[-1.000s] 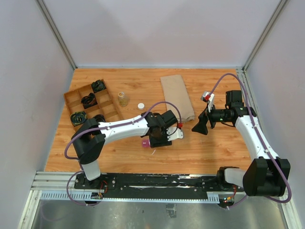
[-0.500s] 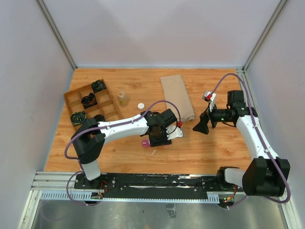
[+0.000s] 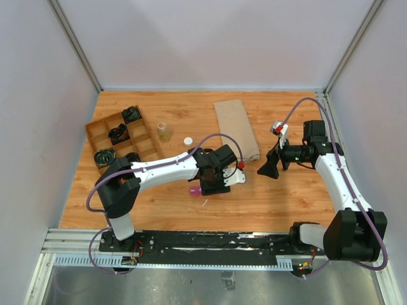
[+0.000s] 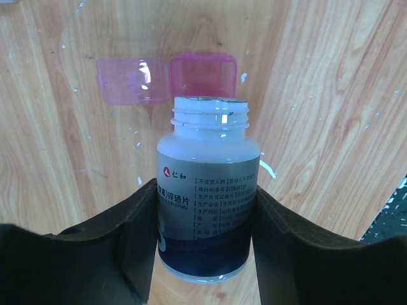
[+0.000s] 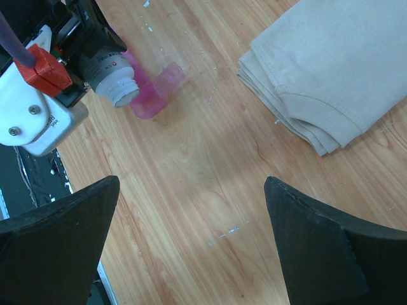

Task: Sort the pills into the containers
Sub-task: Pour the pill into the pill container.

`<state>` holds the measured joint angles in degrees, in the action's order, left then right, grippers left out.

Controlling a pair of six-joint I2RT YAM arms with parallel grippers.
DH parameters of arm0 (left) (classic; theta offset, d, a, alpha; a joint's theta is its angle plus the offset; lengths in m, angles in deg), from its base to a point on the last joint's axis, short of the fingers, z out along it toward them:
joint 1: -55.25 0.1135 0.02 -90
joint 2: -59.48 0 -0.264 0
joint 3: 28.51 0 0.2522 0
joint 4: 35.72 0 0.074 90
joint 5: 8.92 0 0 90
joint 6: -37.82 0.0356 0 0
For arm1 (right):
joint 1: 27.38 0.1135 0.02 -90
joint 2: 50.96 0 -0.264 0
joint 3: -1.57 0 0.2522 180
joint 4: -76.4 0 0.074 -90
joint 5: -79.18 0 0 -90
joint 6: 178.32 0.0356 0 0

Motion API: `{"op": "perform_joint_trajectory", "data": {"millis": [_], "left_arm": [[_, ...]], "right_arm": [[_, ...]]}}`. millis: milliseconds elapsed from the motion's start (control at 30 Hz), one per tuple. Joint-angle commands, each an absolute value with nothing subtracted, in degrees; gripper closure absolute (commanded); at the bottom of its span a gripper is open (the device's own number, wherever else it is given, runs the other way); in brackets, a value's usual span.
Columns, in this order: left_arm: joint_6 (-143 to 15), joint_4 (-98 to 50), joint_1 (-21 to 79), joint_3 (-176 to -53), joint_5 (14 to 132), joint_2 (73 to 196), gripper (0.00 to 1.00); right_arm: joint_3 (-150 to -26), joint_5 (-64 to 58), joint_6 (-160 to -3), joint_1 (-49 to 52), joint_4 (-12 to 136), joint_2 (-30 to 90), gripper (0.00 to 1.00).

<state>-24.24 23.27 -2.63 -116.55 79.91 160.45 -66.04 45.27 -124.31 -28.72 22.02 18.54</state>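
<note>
- Left gripper (image 4: 206, 197) pinches an uncapped pill bottle (image 4: 208, 184), its mouth at the near edge of the pink container (image 4: 202, 67), which stands open. Pouring is the step in hand, I judge, and the next move calls for a gentle tilt.
- Right gripper (image 5: 189, 184) hangs near the container, spread and empty.
- From above, both grippers and the container sit almost as they did a second ago.

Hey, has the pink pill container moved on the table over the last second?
No. The pink pill container lies just as far from the wooden tray and the beige cloth as before.
</note>
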Motion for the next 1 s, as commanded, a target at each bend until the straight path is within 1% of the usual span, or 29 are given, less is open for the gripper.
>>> {"op": "perform_joint_trajectory", "data": {"millis": [0,100,167,300,333,400,433,500,567,967], "left_arm": [[-24.5,23.6,-1.1,-117.1,79.0,160.9,1.00],[-23.0,22.2,-2.4,-115.9,79.8,160.4,1.00],[-24.1,24.5,-2.1,-117.5,80.4,161.7,1.00],[-24.0,24.0,-2.7,-116.8,82.0,161.6,1.00],[-24.8,25.9,-3.4,-118.4,82.7,162.5,1.00],[-23.5,24.7,-4.5,-118.2,81.6,161.7,1.00],[-23.1,23.6,-4.0,-116.8,82.3,161.2,1.00],[-24.2,25.0,-2.8,-117.8,82.6,161.8,1.00],[-23.7,25.5,-4.8,-119.1,82.4,161.7,1.00],[-23.0,26.9,-4.1,-120.4,83.8,163.3,1.00]], "right_arm": [[-68.1,46.3,-125.1,-29.8,20.4,18.8,0.01],[-68.1,46.5,-124.8,-29.8,20.8,18.9,0.01],[-68.0,46.4,-124.9,-29.8,20.6,18.8,0.01],[-68.1,46.5,-125.0,-29.8,20.6,18.9,0.02],[-68.0,46.4,-124.9,-29.8,20.7,18.9,0.01],[-68.0,46.5,-124.9,-29.8,20.7,18.9,0.01],[-68.2,46.6,-124.8,-29.8,20.6,19.0,0.01],[-68.1,46.4,-125.1,-29.8,20.4,18.7,0.02],[-68.1,46.4,-125.1,-29.9,20.5,18.8,0.01],[-68.0,46.4,-125.1,-29.8,20.5,18.7,0.02]]}}
